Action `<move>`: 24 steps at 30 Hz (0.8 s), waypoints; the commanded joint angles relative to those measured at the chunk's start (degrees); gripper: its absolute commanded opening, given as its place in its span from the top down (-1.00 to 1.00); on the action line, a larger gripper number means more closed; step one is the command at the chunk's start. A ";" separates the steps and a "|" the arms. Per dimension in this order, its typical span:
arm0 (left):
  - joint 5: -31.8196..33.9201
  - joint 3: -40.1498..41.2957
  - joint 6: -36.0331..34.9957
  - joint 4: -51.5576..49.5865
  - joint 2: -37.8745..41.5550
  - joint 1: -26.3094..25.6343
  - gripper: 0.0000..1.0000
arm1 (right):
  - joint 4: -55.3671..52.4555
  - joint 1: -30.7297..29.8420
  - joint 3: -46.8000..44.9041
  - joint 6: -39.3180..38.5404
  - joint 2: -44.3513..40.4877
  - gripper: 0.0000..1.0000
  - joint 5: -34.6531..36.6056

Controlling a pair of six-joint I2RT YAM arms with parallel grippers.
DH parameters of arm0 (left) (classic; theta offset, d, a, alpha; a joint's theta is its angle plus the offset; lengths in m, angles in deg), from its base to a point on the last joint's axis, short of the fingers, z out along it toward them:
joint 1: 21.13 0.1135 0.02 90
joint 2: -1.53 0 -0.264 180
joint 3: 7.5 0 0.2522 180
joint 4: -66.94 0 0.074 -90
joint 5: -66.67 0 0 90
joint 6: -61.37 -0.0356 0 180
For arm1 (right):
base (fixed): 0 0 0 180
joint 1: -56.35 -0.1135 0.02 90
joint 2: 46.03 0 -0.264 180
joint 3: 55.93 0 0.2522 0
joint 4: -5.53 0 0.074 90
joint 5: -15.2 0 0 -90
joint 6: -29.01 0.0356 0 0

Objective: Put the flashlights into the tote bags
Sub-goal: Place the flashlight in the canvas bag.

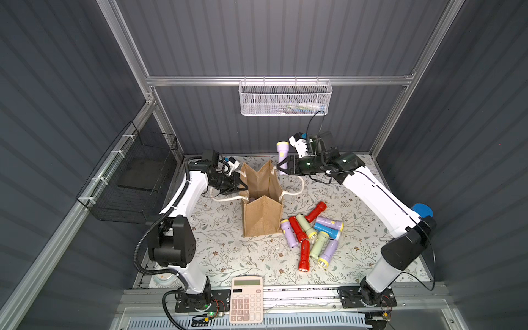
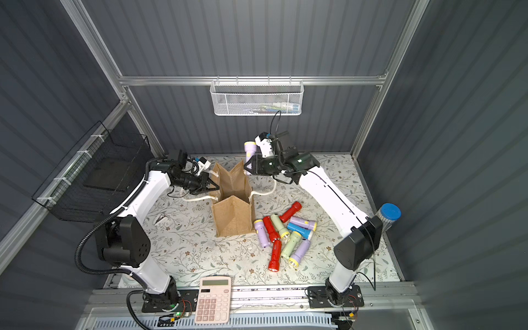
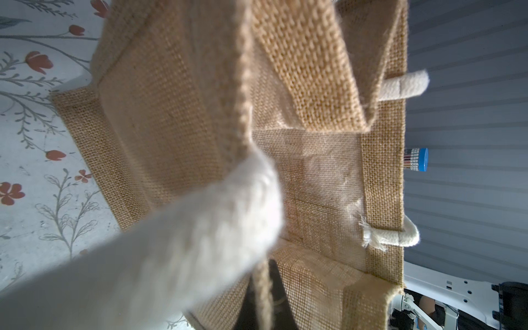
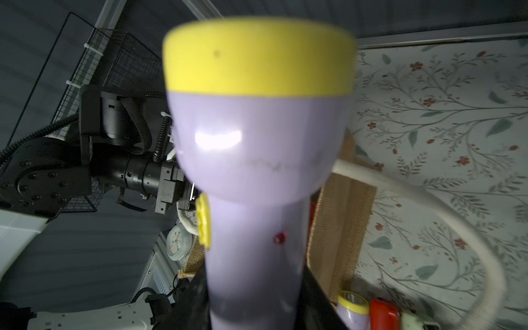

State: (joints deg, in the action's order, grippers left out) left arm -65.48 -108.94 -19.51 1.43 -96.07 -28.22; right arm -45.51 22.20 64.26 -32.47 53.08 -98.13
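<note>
The tan jute tote bag (image 1: pixel 261 217) (image 2: pixel 233 217) stands open mid-table, its white rope handles hanging outward. My left gripper (image 1: pixel 243 187) (image 3: pixel 261 297) is shut on the bag's left rim (image 3: pixel 245 85), with a rope handle (image 3: pixel 200 243) draped across the left wrist view. My right gripper (image 1: pixel 281 167) (image 4: pixel 254 285) is shut on the lower body of a lilac, yellow-rimmed flashlight (image 1: pixel 282 153) (image 2: pixel 251 151) (image 4: pixel 257 143). It holds the flashlight head up over the bag's far right corner. Several red, lilac, green and blue flashlights (image 1: pixel 311 234) (image 2: pixel 285 234) lie piled right of the bag.
A white mesh basket (image 1: pixel 285 97) hangs on the back wall and a black wire basket (image 1: pixel 134 177) on the left wall. A pink calculator (image 1: pixel 246 300) lies at the front edge. A blue-capped pencil tube (image 2: pixel 390 213) stands behind the right arm's elbow.
</note>
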 commanded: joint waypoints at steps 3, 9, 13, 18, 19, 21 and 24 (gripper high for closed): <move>0.13 -0.40 -2.24 -0.46 3.10 -0.46 1.00 | 1.91 -3.73 4.72 2.24 4.54 0.54 -3.74; -0.75 0.01 -2.30 -0.22 2.68 -0.81 1.00 | 3.39 -6.18 5.90 4.08 9.21 0.57 -5.32; -1.89 0.73 -1.68 0.77 2.78 -1.05 1.00 | 5.17 -6.98 4.38 5.43 11.07 0.58 -5.15; -1.56 0.09 -2.33 -0.89 1.99 -1.17 1.00 | 7.67 -7.86 2.23 5.49 14.16 0.58 -5.36; -1.83 -0.04 -2.51 -1.11 1.89 -1.24 1.00 | 7.51 -7.95 2.20 5.58 14.77 0.59 -5.41; -2.18 -0.04 -2.70 -1.01 2.23 -1.34 1.00 | 6.89 -8.04 2.00 5.47 15.90 0.60 -5.42; -3.39 0.32 -2.71 -0.49 2.51 -1.52 1.00 | 5.70 -8.21 1.51 4.82 16.72 0.60 -4.35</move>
State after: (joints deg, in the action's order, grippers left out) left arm -65.42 -108.61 -20.58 1.58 -95.20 -29.29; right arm -39.78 14.37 66.47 -27.42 69.24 -102.72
